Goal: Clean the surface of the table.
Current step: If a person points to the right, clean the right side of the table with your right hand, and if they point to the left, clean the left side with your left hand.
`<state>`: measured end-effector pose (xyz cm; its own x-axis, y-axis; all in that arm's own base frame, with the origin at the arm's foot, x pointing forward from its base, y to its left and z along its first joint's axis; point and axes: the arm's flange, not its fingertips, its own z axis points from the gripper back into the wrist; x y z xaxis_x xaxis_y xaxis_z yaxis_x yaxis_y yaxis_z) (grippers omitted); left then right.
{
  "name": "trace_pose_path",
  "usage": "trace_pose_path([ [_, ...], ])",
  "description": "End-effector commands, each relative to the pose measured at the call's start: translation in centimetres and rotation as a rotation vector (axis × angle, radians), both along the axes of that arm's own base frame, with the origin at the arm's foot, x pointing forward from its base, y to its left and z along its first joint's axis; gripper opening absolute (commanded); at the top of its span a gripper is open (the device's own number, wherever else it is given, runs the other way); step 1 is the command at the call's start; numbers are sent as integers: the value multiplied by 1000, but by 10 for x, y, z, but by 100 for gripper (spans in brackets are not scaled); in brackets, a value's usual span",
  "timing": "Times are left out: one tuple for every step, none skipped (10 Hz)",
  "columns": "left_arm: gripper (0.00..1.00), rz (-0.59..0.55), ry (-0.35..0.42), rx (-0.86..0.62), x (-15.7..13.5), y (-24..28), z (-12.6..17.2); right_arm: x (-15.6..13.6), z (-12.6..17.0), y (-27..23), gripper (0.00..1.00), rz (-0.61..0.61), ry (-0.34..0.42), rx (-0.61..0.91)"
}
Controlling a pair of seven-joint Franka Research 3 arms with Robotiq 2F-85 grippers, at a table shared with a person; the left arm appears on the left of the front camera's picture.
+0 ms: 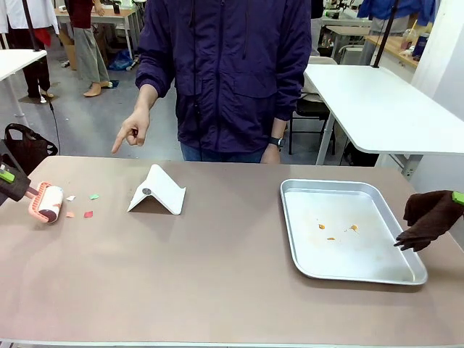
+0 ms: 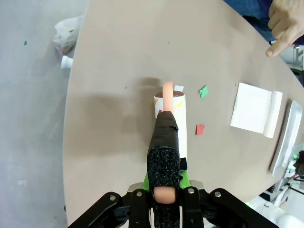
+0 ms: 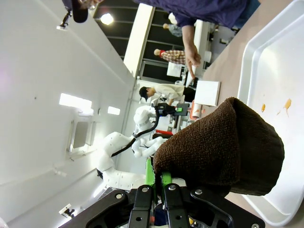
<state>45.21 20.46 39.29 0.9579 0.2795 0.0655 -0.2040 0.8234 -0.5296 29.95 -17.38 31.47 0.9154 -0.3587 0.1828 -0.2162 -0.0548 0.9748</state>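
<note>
The brownish table [image 1: 217,275] spans the front view. At its left end my left gripper [image 1: 10,181] is shut on the pink handle of a pink-framed lint roller [image 1: 46,202], whose roll rests on the tabletop. In the left wrist view, that gripper [image 2: 164,192] clamps the lint roller [image 2: 170,116] just short of small paper scraps [image 2: 200,129]. The coloured scraps [image 1: 88,214] lie right of the roller. At the right edge my right gripper [image 1: 457,198] is shut on a brown cloth [image 1: 429,217] hanging over the tray's corner; the same cloth [image 3: 223,147] bulges from the gripper [image 3: 159,183].
A silver metal tray [image 1: 330,183] with a few orange crumbs [image 1: 353,228] lies at the right. A white folded stand [image 1: 156,191] sits left of centre. The person stands at the far side, one hand [image 1: 131,133] pointing down toward the scraps. White tables stand behind.
</note>
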Motion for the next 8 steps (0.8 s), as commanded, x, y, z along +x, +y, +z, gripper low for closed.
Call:
trace_pose_path([
  [22,-2,17,33,-3,-13,-4,-1,6,0,0,1,7,-3],
  [22,-4,9,39,-2,-19,-7,-1,6,0,0,1,7,-3],
  [22,-1,3,47,-1,-26,-11,-1,6,0,0,1,7,-3],
  [22,-10,0,55,-2,-34,-15,-1,6,0,0,1,7,-3],
  [22,-30,7,56,-2,-42,-20,-1,6,0,0,1,7,-3],
  [22,-42,8,52,-2,-49,-23,-1,6,0,0,1,7,-3],
  [22,-56,15,60,-1,-57,-28,-1,6,0,0,1,7,-3],
  [22,-74,18,57,1,-68,-30,-1,6,0,0,1,7,-3],
])
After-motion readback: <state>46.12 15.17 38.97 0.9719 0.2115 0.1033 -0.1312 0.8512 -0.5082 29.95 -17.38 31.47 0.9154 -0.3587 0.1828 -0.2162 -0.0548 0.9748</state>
